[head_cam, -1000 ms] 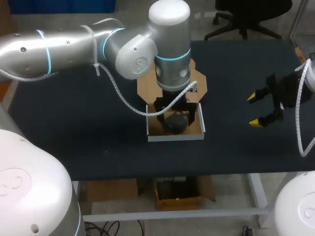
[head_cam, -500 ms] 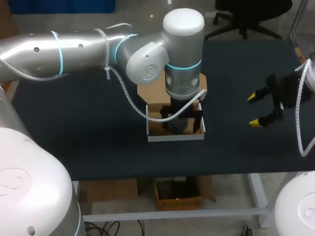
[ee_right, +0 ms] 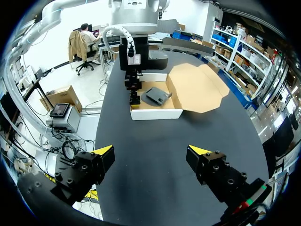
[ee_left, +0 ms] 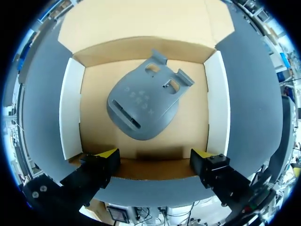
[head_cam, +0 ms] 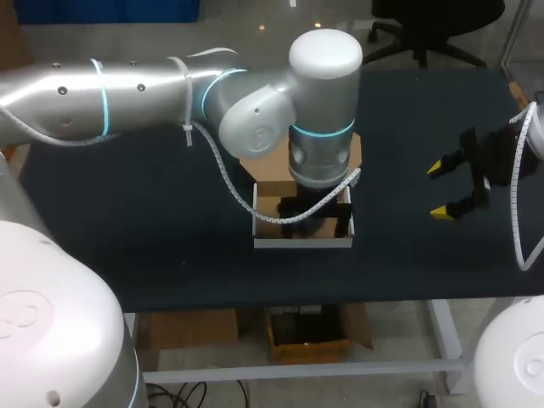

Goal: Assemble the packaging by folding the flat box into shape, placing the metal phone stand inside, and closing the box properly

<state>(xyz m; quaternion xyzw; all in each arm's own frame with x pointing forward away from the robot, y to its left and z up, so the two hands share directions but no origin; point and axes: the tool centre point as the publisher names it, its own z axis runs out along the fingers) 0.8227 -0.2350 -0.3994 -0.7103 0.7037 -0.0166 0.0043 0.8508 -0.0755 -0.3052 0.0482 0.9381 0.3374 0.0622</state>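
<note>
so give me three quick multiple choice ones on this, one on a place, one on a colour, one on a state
1. Where is the phone stand relative to the box?
A beside it
B lying inside it
C held up above it

2. What colour is the box's floor?
A blue
B green
C brown

3. How is the left tool?
A open, holding nothing
B shut on the phone stand
C shut on a side wall

Answers:
1 B: the left wrist view shows the stand lying flat on the floor between the walls.
2 C: the floor is brown cardboard, and the side walls are white.
3 A: its yellow tips stand far apart, and the stand lies free ahead of them.
</note>
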